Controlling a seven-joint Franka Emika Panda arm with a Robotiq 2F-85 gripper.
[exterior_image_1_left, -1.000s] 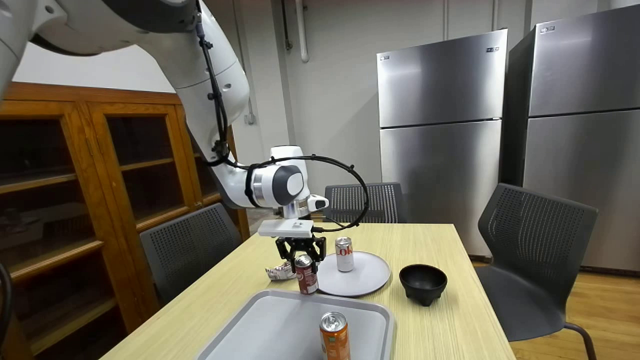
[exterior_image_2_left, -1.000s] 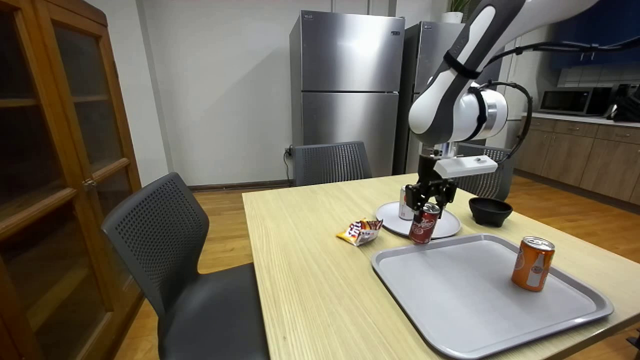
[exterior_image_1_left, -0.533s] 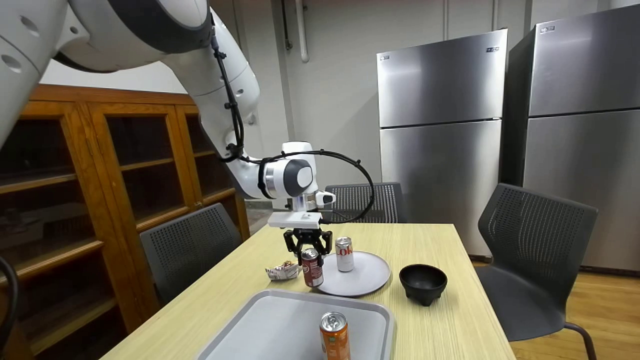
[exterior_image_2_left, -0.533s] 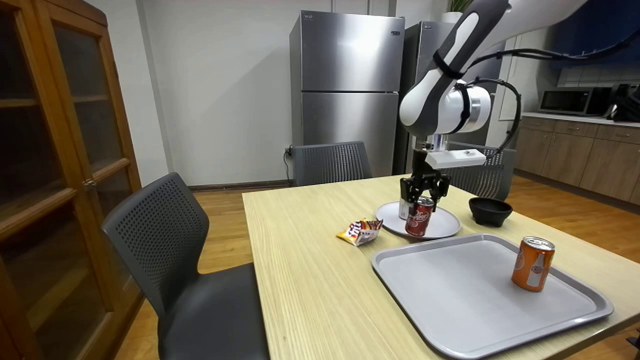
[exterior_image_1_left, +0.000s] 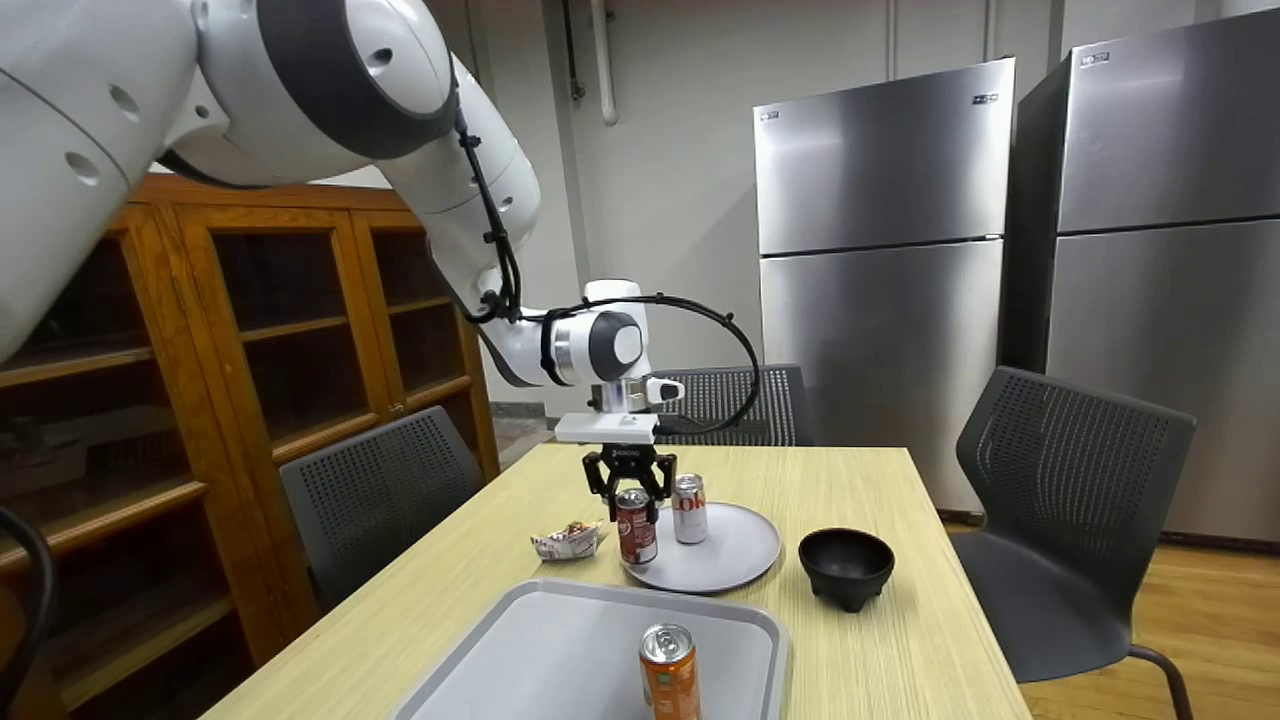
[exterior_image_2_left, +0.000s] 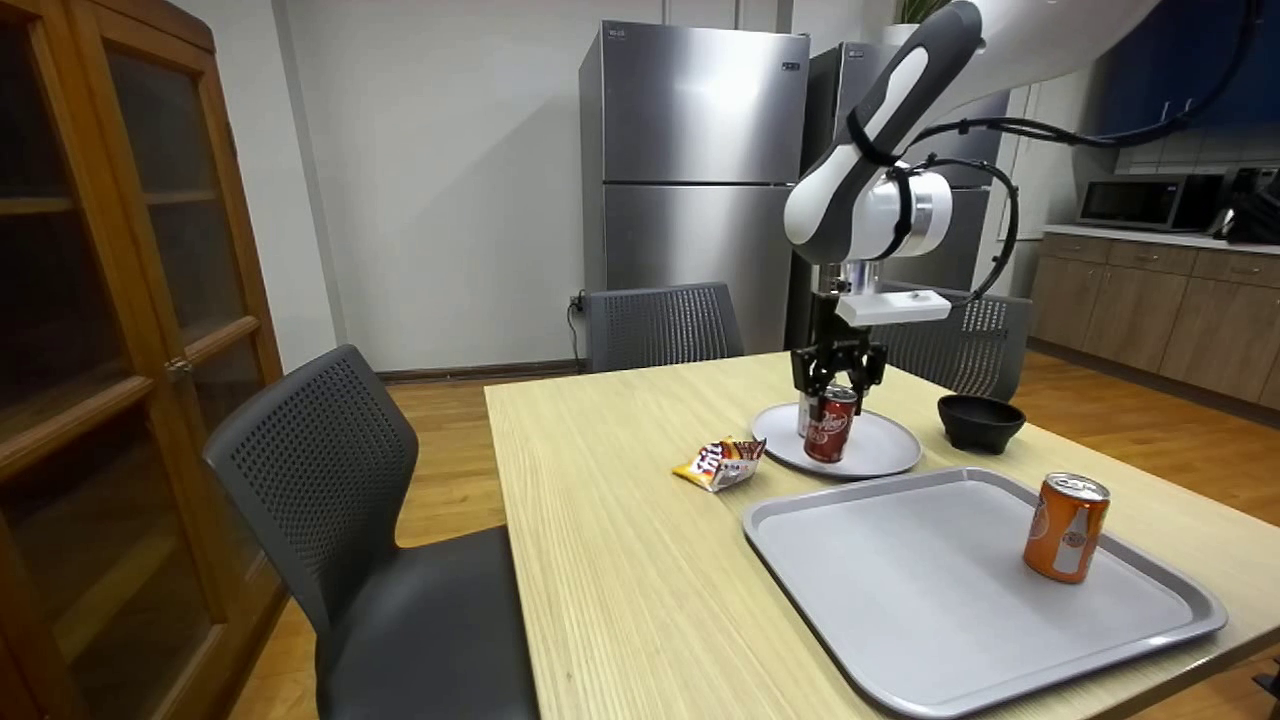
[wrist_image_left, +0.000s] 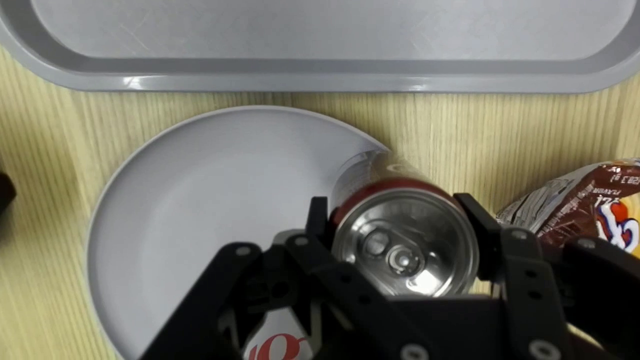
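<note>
Dark-red metal fills the jaws: they are clamped around the upper part of the soda can, presumably to keep it upright with its base free. It is at the near left rim of the grey plate; whether it touches, I cannot tell. Beyond it, a white can stands on that flat, likely steadying plate. An orange can stands on the near tray; a snack bag lies left on the desk.

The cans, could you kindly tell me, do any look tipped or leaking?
Nothing stands out: the Diet Coke can and orange can stand upright, the gripper holds the Dr Pepper can, and no spill shows.
</note>
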